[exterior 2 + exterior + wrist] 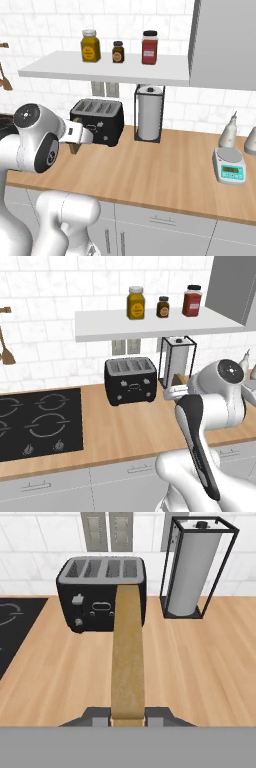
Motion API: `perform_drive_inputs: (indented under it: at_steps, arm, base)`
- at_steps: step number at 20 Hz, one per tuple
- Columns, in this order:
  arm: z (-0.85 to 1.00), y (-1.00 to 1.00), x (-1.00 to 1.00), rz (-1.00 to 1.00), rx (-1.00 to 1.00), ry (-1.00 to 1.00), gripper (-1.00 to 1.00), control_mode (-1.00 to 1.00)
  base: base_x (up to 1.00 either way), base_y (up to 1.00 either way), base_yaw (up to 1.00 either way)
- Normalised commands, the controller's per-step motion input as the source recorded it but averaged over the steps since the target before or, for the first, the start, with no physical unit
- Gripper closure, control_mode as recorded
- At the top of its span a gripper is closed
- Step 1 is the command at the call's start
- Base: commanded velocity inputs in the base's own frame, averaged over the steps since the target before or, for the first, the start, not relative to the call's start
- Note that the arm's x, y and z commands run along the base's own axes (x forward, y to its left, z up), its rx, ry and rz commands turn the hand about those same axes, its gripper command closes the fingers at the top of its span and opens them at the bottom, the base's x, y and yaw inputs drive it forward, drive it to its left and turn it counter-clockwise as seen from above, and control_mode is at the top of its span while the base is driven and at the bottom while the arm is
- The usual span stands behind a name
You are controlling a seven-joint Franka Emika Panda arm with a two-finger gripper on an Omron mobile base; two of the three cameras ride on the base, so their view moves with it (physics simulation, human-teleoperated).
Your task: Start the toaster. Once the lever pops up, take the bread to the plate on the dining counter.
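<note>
- Gripper: fingers pinched on the near edge of the bread, one either side.
- Bread: held edge-on, above the counter, pointing toward the toaster.

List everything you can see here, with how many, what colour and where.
boxy black toaster: one, on wood worktop, by the wall
tan bread slice: one, gripped in the claw
black hob: one, left of toaster
white paper roll in black wire frame: one, right of toaster
jars: three, yellow, dark, red, on white shelf
white scale with teal panel: one, far right
pale bottles: two, behind scale
claw: one, dark, shut on bread
</note>
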Motion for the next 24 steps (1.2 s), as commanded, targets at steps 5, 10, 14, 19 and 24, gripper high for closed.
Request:
perform_drive_inputs:
  at_steps: [5, 10, 14, 19, 24]
  arm:
    - [0.00, 0.00, -0.11, 0.00, 0.00, 0.00, 1.00, -1.00]
    - [0.00, 0.00, -0.04, 0.00, 0.00, 0.00, 1.00, 1.00]
    - [0.00, 0.00, 0.00, 0.00, 0.00, 0.00, 1.00, 1.00]
    - [0.00, 0.00, 0.00, 0.00, 0.00, 0.00, 1.00, 1.00]
    - [0.00, 0.00, 0.00, 0.00, 0.00, 0.00, 1.00, 1.00]
  base:
    - [0.00, 0.00, 0.00]
    - [-0.44, 0.00, 0.00]
    - [-0.99, 0.00, 0.10]
    - [-0.80, 0.00, 0.57]
    - [-0.43, 0.00, 0.88]
